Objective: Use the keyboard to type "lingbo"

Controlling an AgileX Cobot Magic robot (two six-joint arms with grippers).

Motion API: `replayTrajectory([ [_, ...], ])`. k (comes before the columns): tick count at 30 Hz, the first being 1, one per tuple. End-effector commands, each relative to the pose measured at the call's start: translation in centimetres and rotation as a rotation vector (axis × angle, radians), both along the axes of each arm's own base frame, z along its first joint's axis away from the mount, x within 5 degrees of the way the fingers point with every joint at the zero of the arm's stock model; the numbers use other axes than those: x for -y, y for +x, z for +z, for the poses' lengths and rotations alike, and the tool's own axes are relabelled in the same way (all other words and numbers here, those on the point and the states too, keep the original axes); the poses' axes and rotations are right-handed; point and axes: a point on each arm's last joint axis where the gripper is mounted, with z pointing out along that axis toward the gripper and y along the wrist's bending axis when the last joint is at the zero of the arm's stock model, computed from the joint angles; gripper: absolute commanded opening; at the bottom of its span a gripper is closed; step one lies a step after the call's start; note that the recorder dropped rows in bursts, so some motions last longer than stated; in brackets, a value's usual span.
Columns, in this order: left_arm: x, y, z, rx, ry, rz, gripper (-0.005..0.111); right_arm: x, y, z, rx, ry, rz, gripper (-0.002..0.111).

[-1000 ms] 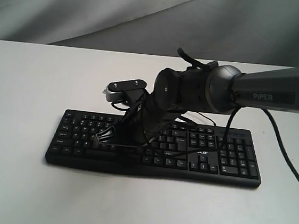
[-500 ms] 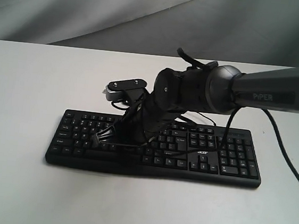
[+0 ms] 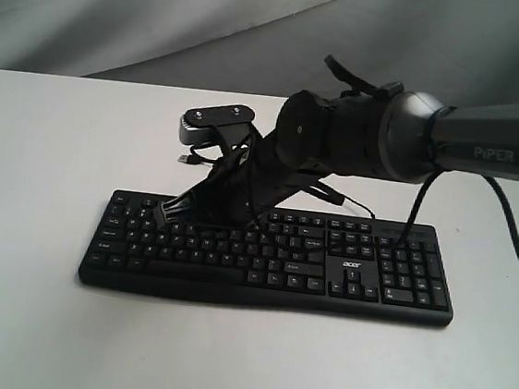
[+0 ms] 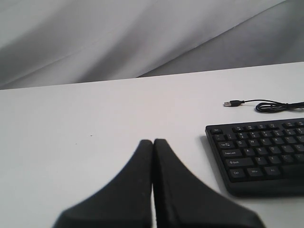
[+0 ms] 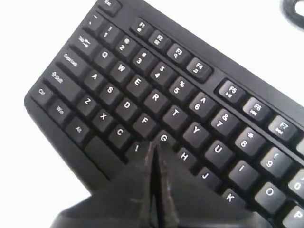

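Soft, even light all round; the table (image 3: 43, 135) glares nearly white, washed out flat in the right wrist view. A faint shadow hugs the keyboard (image 3: 400, 270) at its 6 o'clock edge. Up close, both wrist views blur the fingers (image 4: 128, 194).

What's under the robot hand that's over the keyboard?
Under the right hand is the keyboard, at its letter keys. The hand's shut tip is right beside the G key. The keys beneath it are covered, so I cannot read them or tell whether it touches one.
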Motion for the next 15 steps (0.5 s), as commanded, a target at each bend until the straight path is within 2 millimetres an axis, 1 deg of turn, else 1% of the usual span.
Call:
replayTrajectory([
  [1,0.0,0.0,-0.1,0.005,-0.011,0.002,0.001,-0.9,0.5,-0.2,-0.01,0.018,0.019,0.0],
  [7,0.0,0.0,-0.1,0.005,-0.011,0.002,0.001,-1.5,1.1,-1.2,-0.028,0.023,0.022,0.0],
  [15,0.0,0.0,-0.1,0.005,-0.011,0.002,0.001,-1.6,1.2,-2.6,-0.042,0.01,0.02,0.0],
])
